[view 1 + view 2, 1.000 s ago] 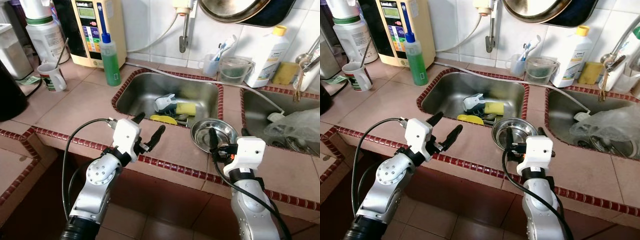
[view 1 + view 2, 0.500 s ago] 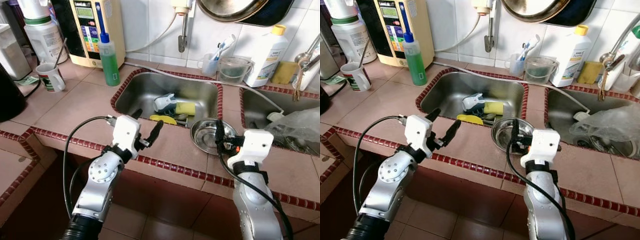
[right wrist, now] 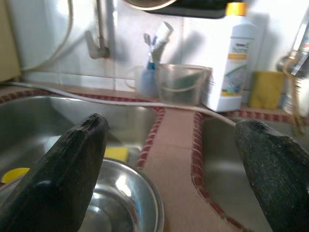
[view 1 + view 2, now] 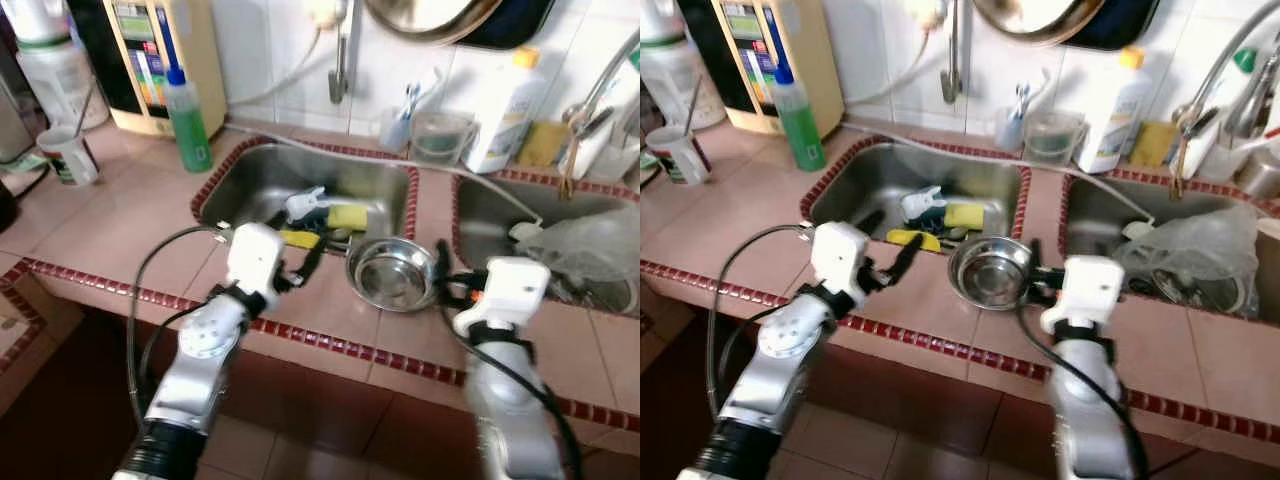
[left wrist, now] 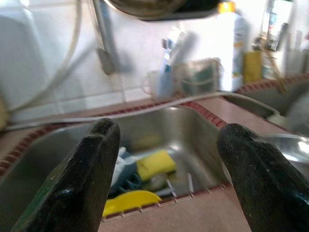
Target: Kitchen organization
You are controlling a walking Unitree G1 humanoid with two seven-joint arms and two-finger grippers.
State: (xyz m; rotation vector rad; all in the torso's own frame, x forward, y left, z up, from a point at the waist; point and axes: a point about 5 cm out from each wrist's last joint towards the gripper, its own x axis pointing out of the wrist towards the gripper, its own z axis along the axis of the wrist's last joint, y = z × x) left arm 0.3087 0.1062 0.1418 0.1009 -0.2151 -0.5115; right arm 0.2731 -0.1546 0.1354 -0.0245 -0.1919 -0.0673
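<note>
Right wrist view: right gripper (image 3: 169, 159) jaws apart beside steel bowl (image 3: 113, 203) (approach step); next, close on its rim.

Left gripper (image 4: 300, 268), jaws apart, waits.

Little wording can be read anywhere. The tall white plastic bottle with a yellow cap (image 3: 235, 58) carries a label with small green and orange print partly readable as "home", and the cream wall appliance (image 4: 160, 60) shows coloured panels, illegible.

My left gripper (image 4: 298, 262), fingers spread, is facing bare pink tiled counter (image 4: 130, 225) and the steel sink basin (image 4: 262, 175), cluttered by a yellow sponge (image 4: 347, 216). My right gripper (image 4: 441, 280), also spread, is meeting the round steel bowl (image 4: 392, 275) just ahead.
</note>
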